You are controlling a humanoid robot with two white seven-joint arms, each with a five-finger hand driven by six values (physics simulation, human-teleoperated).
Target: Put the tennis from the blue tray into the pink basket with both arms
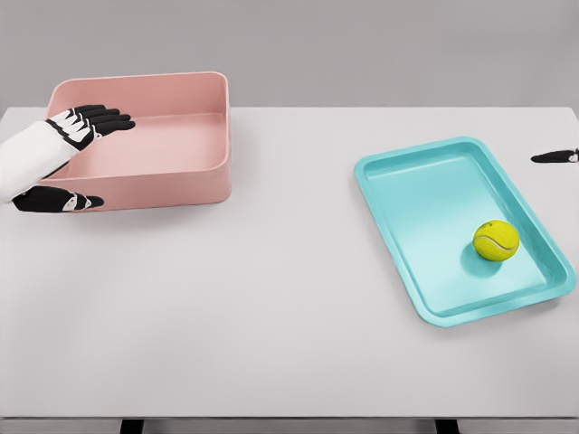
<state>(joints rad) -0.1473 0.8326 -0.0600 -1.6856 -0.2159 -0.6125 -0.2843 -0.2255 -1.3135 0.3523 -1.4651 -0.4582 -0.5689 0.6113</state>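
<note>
1. Plainly, the yellow tennis ball (496,240) lies inside the blue tray (425,163), in its near right part, close to the right wall and apart from both hands.
2. The blue tray sits on the right half of the white table (271,307), turned at a slant so that its long sides run from upper left to lower right.
3. The pink basket (181,181) stands at the far left of the table, well apart from the tray, with nothing visible inside it.
4. The left hand (77,149) is at the basket's left wall: its four dark fingers (104,119) reach flat over the rim into the basket, while the thumb (59,201) lies outside along the front wall, low near the table.
5. The fingers are stretched out rather than curled, so the hand straddles the corner with a loose, released pose and holds nothing.
6. Of the right hand (556,156), only a dark fingertip shows at the picture's right edge, just beyond the tray's far right corner; whether it is released or clenched cannot be told.
</note>
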